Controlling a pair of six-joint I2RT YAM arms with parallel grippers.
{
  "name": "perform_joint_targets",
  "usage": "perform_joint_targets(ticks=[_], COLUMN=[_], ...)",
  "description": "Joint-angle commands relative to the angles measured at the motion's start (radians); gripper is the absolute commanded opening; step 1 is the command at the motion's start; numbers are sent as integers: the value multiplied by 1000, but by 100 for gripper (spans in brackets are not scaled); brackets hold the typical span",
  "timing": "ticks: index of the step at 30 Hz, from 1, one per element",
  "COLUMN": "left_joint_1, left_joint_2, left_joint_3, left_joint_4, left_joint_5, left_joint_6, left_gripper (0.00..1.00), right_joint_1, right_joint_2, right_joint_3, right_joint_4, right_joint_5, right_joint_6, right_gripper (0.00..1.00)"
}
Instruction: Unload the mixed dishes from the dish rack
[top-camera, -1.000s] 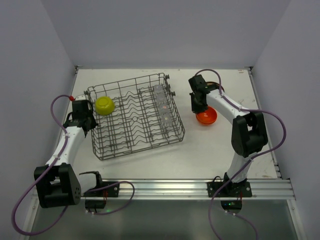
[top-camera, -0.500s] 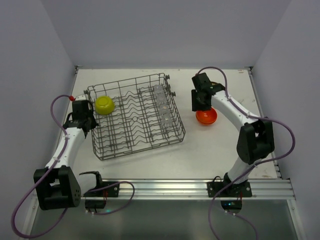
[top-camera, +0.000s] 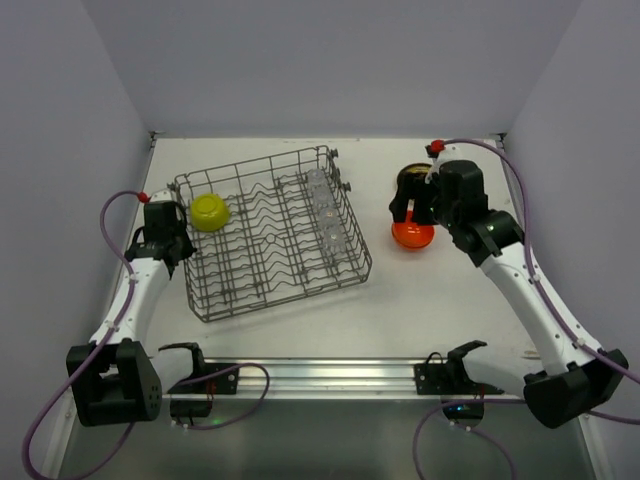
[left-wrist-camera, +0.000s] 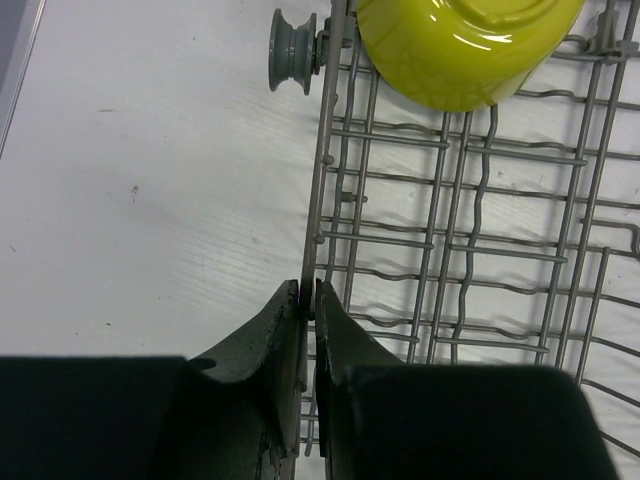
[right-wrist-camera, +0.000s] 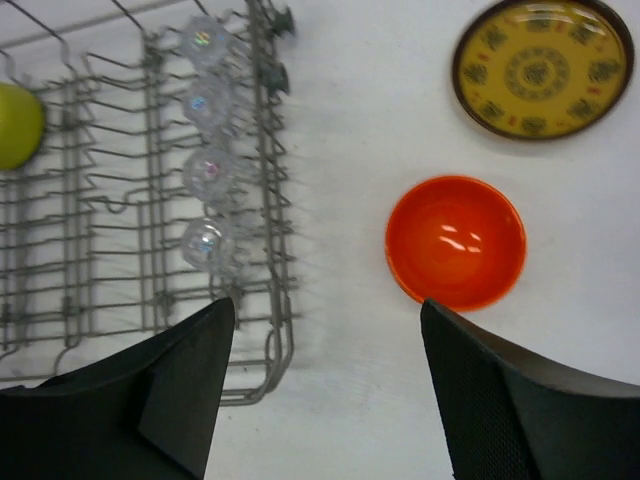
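Swung back toward the right since 1 second ago, the right arm (top-camera: 530, 290) still hangs over the orange bowl (right-wrist-camera: 456, 241). The right tool (right-wrist-camera: 327, 302) has gone from pinched to wide apart, uncovering a brown-gold patterned plate (right-wrist-camera: 543, 65). The left arm (top-camera: 135, 295) and the rack's load sit as before.

The desk (top-camera: 440, 300) is a matte white board with faint scuffs. On its left half stands the dish rack (top-camera: 290, 293), a square basket of thin grey metal wire. Wavy dividers cross its floor, and a small grey roller (left-wrist-camera: 292, 52) sits on its outer left side.

The right arm's white links run in a long diagonal from the near right corner up to a black wrist just right of the bowl. Its 2 dark fingers stand spread and hold nothing, and its wrist camera looks down on the rack's right side and the bowl.

The left arm reaches forward from the near left corner, with its wrist tipped down at the rack's left edge. The left tool (left-wrist-camera: 308, 290) has its fingers almost together, clamped on the rack's upright rim wire.

The plate is round and glossy, with a dark rim and gold medallions, and lies flat on the desk beyond the bowl. The orange bowl is smooth and shiny and sits upright on the desk, right of the rack. A glossy lime-yellow bowl (left-wrist-camera: 465, 45) rests in the rack's far left corner. 4 small clear glass cups (right-wrist-camera: 207, 243) line the rack's right-hand lane in 1 row.
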Motion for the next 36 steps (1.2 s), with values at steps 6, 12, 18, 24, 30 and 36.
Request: perform_joint_targets(ticks=[6, 12, 18, 24, 30, 36], left_joint_1=[-9, -9, -11, -11, -18, -309], left_joint_2=[-23, -37, -67, -64, -52, 67], left_joint_3=[36, 57, 46, 17, 72, 314], left_joint_4=[33, 27, 24, 50, 29, -163], left_joint_5=[-37, -11, -17, -40, 31, -296], left_joint_6=[-12, -10, -21, -27, -4, -65], left_gripper=[23, 37, 56, 65, 74, 82], right_joint_1=[6, 6, 6, 30, 47, 46], right_joint_2=[-59, -41, -32, 18, -4, -30], right_joint_3=[-83, -100, -146, -145, -171, -182], right_joint_4=[179, 230, 367, 465, 435, 408], right_joint_5=[-223, -312, -526, -656, -525, -493], right_joint_6=[-12, 2, 78, 184, 172, 148], right_gripper=[79, 80, 94, 99, 99, 99])
